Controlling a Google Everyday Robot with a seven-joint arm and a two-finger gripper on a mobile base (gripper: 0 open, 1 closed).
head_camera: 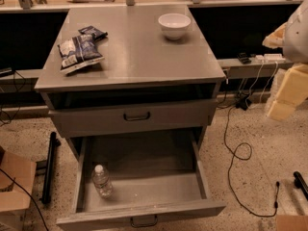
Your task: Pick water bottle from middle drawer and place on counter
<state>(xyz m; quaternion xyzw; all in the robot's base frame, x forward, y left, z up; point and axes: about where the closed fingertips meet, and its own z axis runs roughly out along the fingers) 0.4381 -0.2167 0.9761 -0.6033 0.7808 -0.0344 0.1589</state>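
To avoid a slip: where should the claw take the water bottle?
Grip the water bottle on its ribbed body below the cap, from above and the right: it seems upright, close to the left wall of the middle drawer. The claw is right of the cabinet.

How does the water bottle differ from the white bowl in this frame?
The water bottle is clear with a white cap; the bowl is opaque white and open-topped. The bottle is tall and narrow, the bowl low and wide. The bottle sits in the pulled-out middle drawer, by its left wall; the bowl stands on the counter. Both are apart from the gripper, at the right edge.
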